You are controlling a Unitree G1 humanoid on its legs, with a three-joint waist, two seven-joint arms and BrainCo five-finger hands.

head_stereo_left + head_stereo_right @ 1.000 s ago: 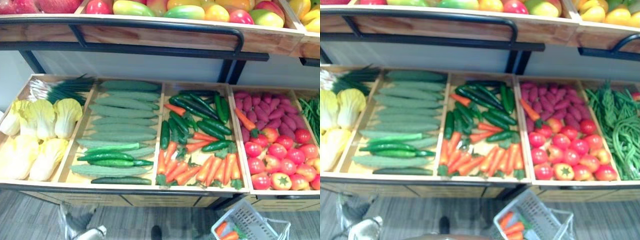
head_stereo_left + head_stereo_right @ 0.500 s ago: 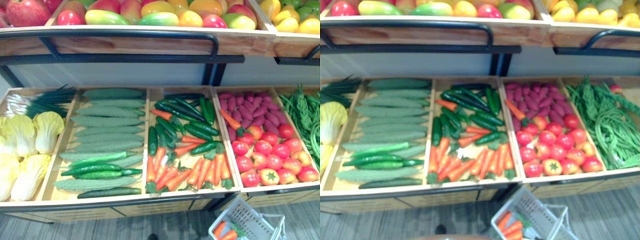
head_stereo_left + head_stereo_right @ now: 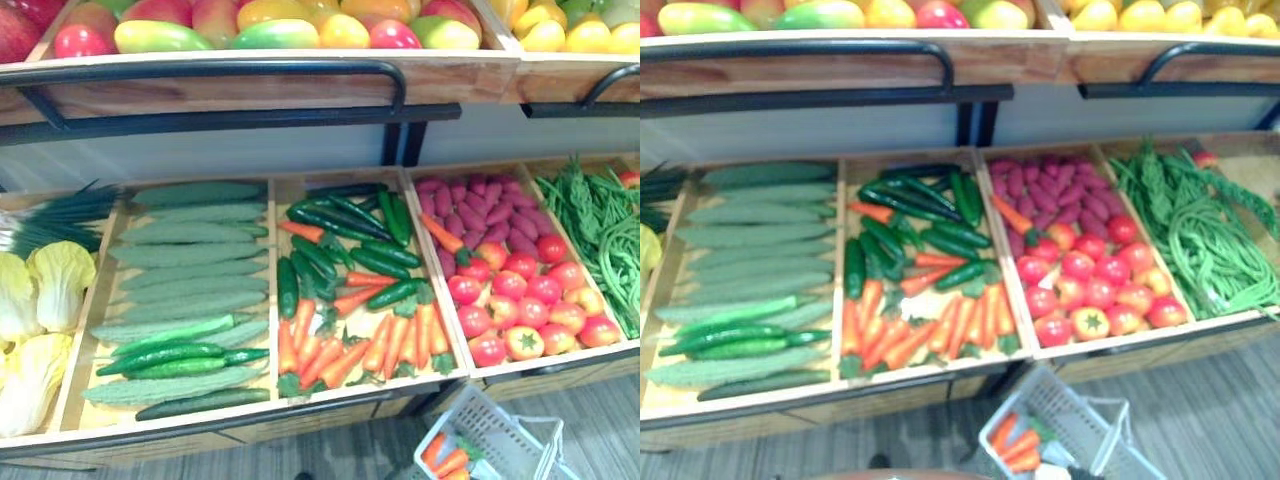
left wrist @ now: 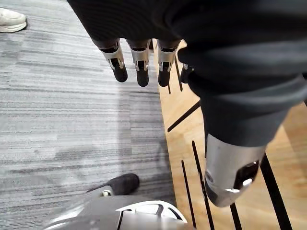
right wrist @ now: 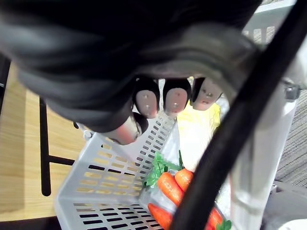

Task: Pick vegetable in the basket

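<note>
A white plastic basket (image 3: 497, 440) hangs low in front of the stall's right part, over the floor. It holds a few carrots (image 5: 172, 184) with green tops and something pale yellow (image 5: 201, 129). My right hand (image 5: 175, 98) has its fingers curled round the basket's handle (image 5: 230, 129). My left hand (image 4: 139, 62) hangs at my side above the grey floor, fingers straight and holding nothing. On the stall, the middle bin holds carrots (image 3: 340, 350) and dark green cucumbers (image 3: 350, 235).
Wooden bins hold cabbages (image 3: 45, 290), long pale cucumbers (image 3: 190, 260), tomatoes (image 3: 520, 300), purple sweet potatoes (image 3: 490, 200) and green beans (image 3: 1210, 240). A fruit shelf (image 3: 260, 75) with a black rail overhangs the bins. A person's white shoe (image 4: 12, 20) stands on the floor.
The whole view has swung to the right, so the green beans show more and the cabbages less. Nothing on the stall has moved, and the basket still hangs at the lower right.
</note>
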